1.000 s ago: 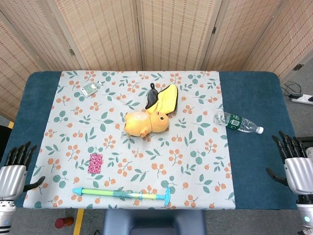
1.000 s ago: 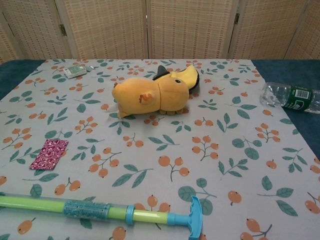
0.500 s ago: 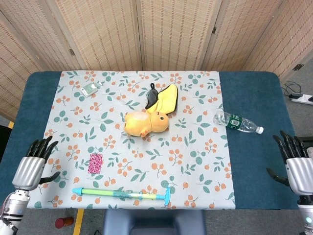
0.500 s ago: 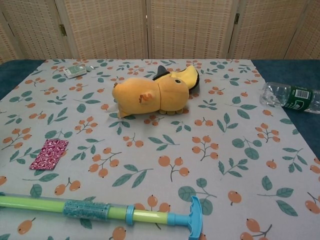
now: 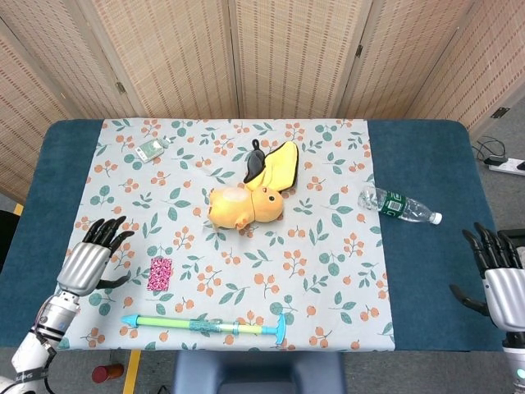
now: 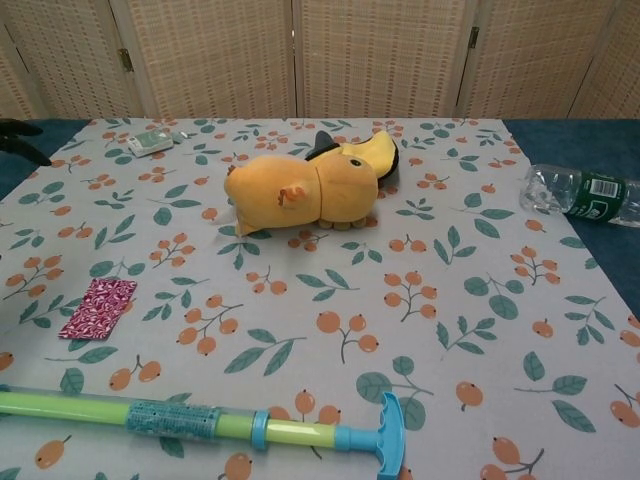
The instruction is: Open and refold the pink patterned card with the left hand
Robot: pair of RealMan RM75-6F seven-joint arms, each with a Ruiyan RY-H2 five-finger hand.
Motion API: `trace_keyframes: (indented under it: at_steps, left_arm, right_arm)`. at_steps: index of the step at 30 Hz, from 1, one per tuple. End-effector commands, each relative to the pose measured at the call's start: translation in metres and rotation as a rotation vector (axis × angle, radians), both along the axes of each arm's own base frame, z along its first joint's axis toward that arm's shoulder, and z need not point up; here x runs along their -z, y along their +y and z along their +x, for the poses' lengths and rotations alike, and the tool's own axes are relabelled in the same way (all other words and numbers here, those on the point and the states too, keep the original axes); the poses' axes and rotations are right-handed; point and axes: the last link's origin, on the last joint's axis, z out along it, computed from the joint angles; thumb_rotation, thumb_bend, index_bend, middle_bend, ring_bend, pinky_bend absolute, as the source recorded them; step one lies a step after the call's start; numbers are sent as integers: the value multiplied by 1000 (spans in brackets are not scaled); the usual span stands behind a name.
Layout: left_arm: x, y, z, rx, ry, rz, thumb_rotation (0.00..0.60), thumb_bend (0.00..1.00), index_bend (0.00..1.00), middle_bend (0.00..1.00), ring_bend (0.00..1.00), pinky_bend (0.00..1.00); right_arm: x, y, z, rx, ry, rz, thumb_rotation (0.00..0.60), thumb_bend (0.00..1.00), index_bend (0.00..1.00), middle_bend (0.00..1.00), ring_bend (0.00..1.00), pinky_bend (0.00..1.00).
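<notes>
The pink patterned card [image 5: 159, 273] lies flat on the floral cloth near the front left; the chest view shows the card [image 6: 98, 307] at its left side. My left hand [image 5: 89, 262] hovers a short way to the card's left, fingers spread, holding nothing. Only dark fingertips [image 6: 18, 136] of it enter the chest view at the left edge. My right hand [image 5: 502, 279] stays at the table's right edge, fingers apart and empty, far from the card.
A yellow plush toy [image 5: 250, 195] lies mid-table. A green and blue plastic stick [image 5: 205, 326] runs along the front edge just below the card. A water bottle [image 5: 398, 205] lies at the right, a small packet [image 5: 152, 148] at the back left.
My left hand has moved right and forward from the table's left edge to beside the card. The right hand has barely moved. The card has not moved.
</notes>
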Motion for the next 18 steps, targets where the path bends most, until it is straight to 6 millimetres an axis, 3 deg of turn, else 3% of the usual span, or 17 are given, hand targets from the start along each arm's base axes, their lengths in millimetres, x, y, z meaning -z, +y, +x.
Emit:
trace_keyframes:
  at_steps: [1, 5, 18]
  left_arm:
    - [11, 12, -1, -25, 19, -39, 600, 156, 172, 25, 0, 0]
    - [23, 19, -2, -60, 37, -89, 600, 109, 166, 24, 0, 0]
    - [57, 49, -4, -109, 30, -93, 600, 102, 116, 1, 0, 0]
  right_arm:
    - [0, 0, -1, 3, -2, -2, 600, 230, 0, 0, 25, 0]
    - [-1, 0, -2, 3, -1, -5, 600, 230, 0, 0, 25, 0]
    - [0, 0, -4, 8, -2, -1, 600, 230, 0, 0, 26, 0]
